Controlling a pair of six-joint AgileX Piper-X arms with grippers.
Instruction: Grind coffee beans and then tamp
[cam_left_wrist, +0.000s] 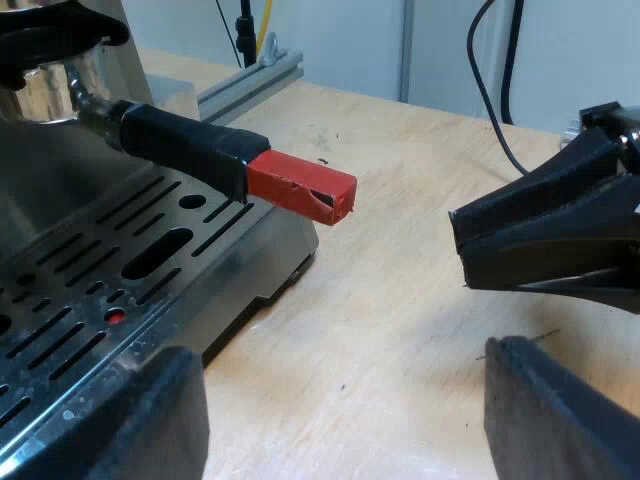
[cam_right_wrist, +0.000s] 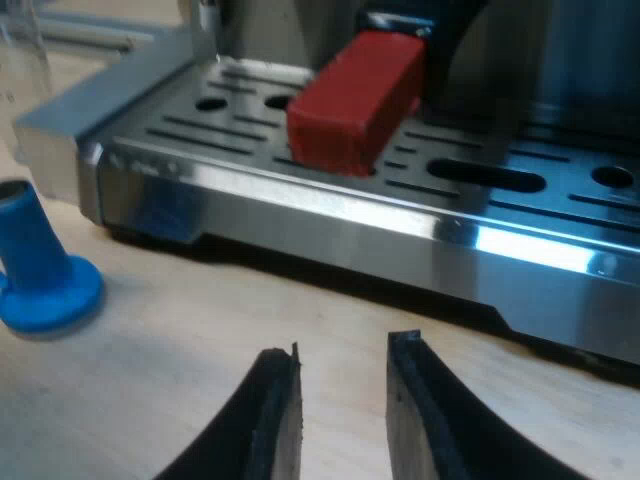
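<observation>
The metal holder is locked into the espresso machine's front, its dark handle (cam_left_wrist: 185, 143) sticking out over the drip tray (cam_left_wrist: 120, 270) and ending in a red block (cam_left_wrist: 300, 188). My left gripper (cam_left_wrist: 345, 420) is open with nothing between its fingers, low over the wooden table beside the tray and short of the red end. The right gripper (cam_left_wrist: 540, 240) hovers over the table, level with the red end and a short way from it. In the right wrist view, the right gripper (cam_right_wrist: 343, 365) faces the tray's edge (cam_right_wrist: 400, 225) below the red end (cam_right_wrist: 350, 100), fingers slightly apart and holding nothing.
A blue tamper (cam_right_wrist: 40, 270) stands upright on the table near the tray's corner. A clear glass (cam_right_wrist: 20, 60) rises behind it. An aluminium rail (cam_left_wrist: 250, 85) lies on the table beyond the machine. Bare wooden tabletop (cam_left_wrist: 400, 300) stretches between the two grippers.
</observation>
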